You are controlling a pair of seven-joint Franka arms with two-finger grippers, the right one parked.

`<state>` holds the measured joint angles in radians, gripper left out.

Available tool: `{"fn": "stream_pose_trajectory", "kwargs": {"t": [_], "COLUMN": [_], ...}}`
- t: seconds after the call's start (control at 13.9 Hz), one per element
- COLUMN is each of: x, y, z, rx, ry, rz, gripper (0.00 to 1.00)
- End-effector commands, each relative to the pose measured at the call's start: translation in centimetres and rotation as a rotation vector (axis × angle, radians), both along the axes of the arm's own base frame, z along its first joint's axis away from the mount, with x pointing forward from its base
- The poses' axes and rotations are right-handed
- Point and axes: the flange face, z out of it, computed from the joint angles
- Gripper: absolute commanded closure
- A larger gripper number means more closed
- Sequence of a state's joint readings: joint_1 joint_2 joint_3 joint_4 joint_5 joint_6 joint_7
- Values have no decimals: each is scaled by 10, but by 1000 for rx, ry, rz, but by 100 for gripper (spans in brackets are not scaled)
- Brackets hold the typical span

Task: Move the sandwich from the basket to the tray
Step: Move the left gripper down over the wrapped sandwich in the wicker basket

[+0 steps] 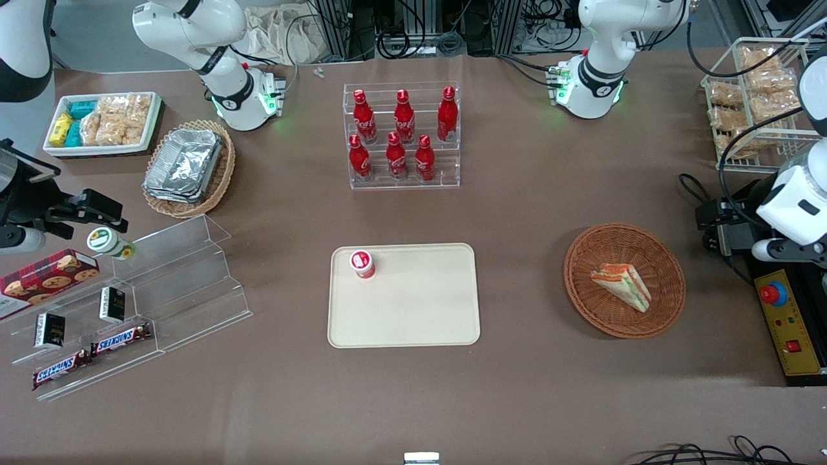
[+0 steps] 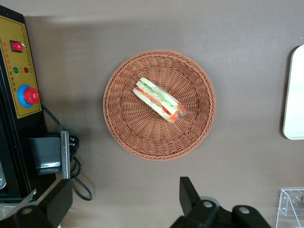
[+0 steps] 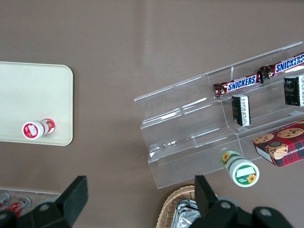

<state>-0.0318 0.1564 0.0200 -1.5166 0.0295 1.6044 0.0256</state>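
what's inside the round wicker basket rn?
Only the sandwich, lying on its side on the basket floor. The weave under it is hidden. The gripper hangs open above the table beside the basket.

A: The tray (image 2: 295, 92) is cut off in the wrist view; only one rounded edge shows.

B: The hand (image 2: 126, 209) too: just two dark fingers (image 2: 190, 194), apart, near the basket (image 2: 159, 105). In the front view it's on the right.
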Motion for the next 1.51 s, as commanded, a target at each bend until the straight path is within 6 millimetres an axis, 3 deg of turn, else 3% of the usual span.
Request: {"fn": "stream_pose_trajectory", "kwargs": {"t": [0.0,0.22,0.43,0.72,1.15,1.44], "x": [7,12,20,1,7,13], "y": [-4,-18,-29,-27,-28,-28], "z": [-5,-18,-72,-129,-207,-244], "rx": [15,24,-2,-14,-2,4], "ry": [27,61,27,-31,-54,-49], "rz": [2,74,428,527,826,880], "gripper": [0,0,0,0,0,0]}}
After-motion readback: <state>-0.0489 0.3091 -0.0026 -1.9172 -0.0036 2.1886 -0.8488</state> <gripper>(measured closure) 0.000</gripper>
